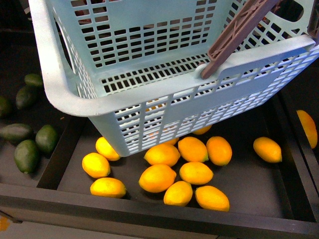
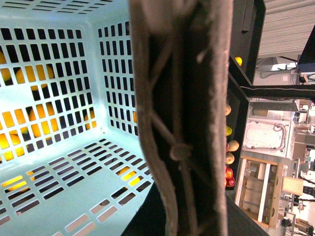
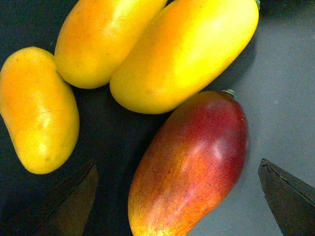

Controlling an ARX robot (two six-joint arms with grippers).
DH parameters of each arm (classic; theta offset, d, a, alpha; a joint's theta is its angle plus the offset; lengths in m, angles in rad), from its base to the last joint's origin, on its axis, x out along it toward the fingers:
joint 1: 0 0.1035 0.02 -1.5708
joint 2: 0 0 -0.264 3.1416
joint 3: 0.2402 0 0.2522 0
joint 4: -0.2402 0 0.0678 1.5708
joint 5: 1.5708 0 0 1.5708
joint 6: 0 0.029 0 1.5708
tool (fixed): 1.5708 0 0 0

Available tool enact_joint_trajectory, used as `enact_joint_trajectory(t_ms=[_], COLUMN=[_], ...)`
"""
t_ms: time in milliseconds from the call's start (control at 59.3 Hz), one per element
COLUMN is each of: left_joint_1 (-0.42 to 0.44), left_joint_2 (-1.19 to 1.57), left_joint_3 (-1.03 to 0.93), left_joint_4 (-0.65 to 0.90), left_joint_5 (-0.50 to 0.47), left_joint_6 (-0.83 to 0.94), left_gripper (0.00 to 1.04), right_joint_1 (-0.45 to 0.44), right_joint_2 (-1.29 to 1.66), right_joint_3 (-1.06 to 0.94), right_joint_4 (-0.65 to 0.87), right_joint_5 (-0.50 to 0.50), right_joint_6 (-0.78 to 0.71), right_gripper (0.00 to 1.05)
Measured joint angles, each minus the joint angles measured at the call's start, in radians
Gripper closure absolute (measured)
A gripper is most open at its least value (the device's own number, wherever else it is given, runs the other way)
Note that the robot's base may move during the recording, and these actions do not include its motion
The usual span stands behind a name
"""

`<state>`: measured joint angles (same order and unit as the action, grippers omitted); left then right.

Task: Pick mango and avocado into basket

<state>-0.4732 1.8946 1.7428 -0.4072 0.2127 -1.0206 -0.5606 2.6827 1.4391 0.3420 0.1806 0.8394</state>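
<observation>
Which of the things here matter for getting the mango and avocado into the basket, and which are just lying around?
For the job: red mango, framed by the open right gripper; one of the green avocados; turquoise basket.
Just lying about: yellow mangoes; black tray.

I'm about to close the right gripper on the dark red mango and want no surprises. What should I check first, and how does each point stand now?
1. Right gripper open: ok, fingers apart.
2. Dark red oblong mango between its fingers: ok.
3. Neighbours clear: not ok, a long yellow mango lies against its stem end.
4. Light turquoise slotted plastic basket has room: ok, nothing inside.
5. Left gripper's hold on the brown handle: cannot tell, gripper unseen.
</observation>
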Motion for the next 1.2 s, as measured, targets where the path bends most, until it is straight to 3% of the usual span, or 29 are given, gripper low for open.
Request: enact_joint_trajectory(t_ms=[1197], left_joint_1=[0.000], left_joint_2=[0.000], left_joint_3=[0.000], left_joint_4=[0.000], left_joint_5=[0.000], left_joint_6=[0.000], left_gripper=[0.99], right_joint_1=[0.066], right_joint_2=[0.231], right_joint_3=[0.373], right_joint_4=[-0.172], right_joint_5=[0.010], right_joint_6=[0.022], right_gripper=[0.08])
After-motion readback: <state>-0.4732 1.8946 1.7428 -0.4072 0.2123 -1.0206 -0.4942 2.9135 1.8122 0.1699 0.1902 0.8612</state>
